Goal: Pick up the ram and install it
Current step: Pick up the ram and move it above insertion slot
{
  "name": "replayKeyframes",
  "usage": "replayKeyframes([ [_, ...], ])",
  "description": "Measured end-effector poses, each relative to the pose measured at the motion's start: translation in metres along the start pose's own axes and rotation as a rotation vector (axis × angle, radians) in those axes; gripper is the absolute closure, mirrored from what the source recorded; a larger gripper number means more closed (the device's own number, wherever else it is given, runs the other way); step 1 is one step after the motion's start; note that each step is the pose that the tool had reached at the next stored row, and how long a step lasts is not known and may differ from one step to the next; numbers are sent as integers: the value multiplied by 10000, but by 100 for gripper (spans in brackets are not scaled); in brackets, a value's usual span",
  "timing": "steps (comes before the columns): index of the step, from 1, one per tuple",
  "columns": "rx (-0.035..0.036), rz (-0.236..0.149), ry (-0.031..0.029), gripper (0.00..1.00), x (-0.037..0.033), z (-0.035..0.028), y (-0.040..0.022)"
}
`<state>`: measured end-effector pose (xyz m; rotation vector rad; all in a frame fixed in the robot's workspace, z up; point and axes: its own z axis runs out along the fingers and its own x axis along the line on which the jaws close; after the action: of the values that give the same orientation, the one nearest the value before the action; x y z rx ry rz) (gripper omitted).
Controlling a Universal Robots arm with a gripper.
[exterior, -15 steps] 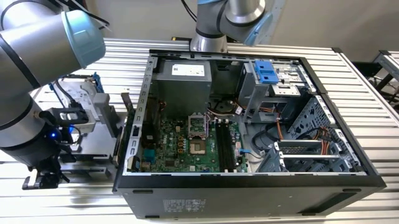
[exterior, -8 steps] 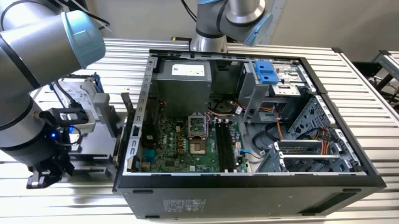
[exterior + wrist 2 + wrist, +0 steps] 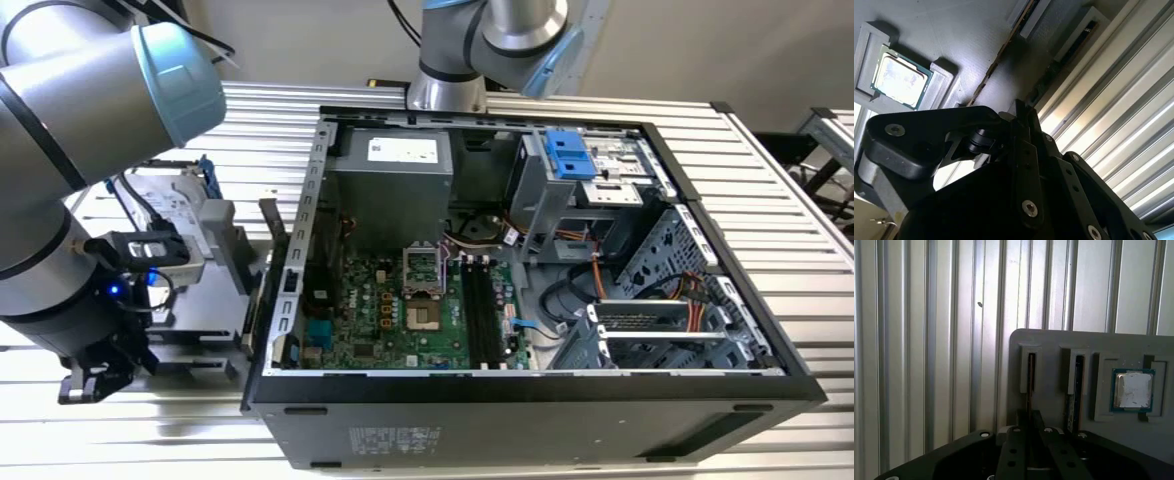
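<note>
The black metal gripper (image 3: 91, 382) of the grey, blue-capped robot arm (image 3: 67, 200) is hanging low at about 8 o'clock in the exterior view, on the exterior view's left. It is sitting at the near end of a flat grey plastic holder plate (image 3: 200, 330) that is lying on the ribbed silver metal table (image 3: 787, 180). Whether the gripper is released or clenched, I cannot tell.

In the first wrist view the gripper (image 3: 1030, 416) is sitting just beside one end of the ram (image 3: 1031, 375), a long, thin circuit-board stick seen edge-on. The ram is standing in 1 of the 2 narrow slots in the plate (image 3: 1054, 340); whether gripper and ram are touching cannot be told. A second long green circuit-board stick (image 3: 1077, 390) is standing in the neighbouring slot, parallel to the ram and apart from it. Beyond that stick, a square silver-topped, green-edged processor chip (image 3: 1132, 390) is lying in its own recess of the plate.

In the second wrist view the ram (image 3: 999, 62) is showing as a dark stick running toward the gripper (image 3: 1018, 107), with the second stick (image 3: 1061, 57) beside it and the chip (image 3: 899, 80) well apart.

The open black computer case (image 3: 534, 385) is lying on its side at 3 o'clock from the plate. Inside it a green motherboard (image 3: 387, 320) is lying flat, with long black memory slots (image 3: 481, 310) along its 3 o'clock edge. A grey metal power-supply box (image 3: 387, 180) is sitting at 12 o'clock from the motherboard, and a blue plastic drive bracket (image 3: 567, 155) at 1 o'clock.
</note>
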<state>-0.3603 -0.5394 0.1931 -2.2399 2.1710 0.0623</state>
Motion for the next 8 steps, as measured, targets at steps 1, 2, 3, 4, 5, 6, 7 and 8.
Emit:
replayKeyframes([
  [1, -1, 0, 1, 0, 0, 0, 0],
  [2, 0, 0, 1, 100, 0, 0, 0],
  [3, 0, 0, 2, 100, 0, 0, 0],
  [4, -1, 0, 1, 100, 0, 0, 0],
  [5, -1, 0, 1, 100, 0, 0, 0],
  [6, -1, 0, 1, 100, 0, 0, 0],
  [7, -1, 0, 1, 100, 0, 0, 0],
  [8, -1, 0, 1, 100, 0, 0, 0],
])
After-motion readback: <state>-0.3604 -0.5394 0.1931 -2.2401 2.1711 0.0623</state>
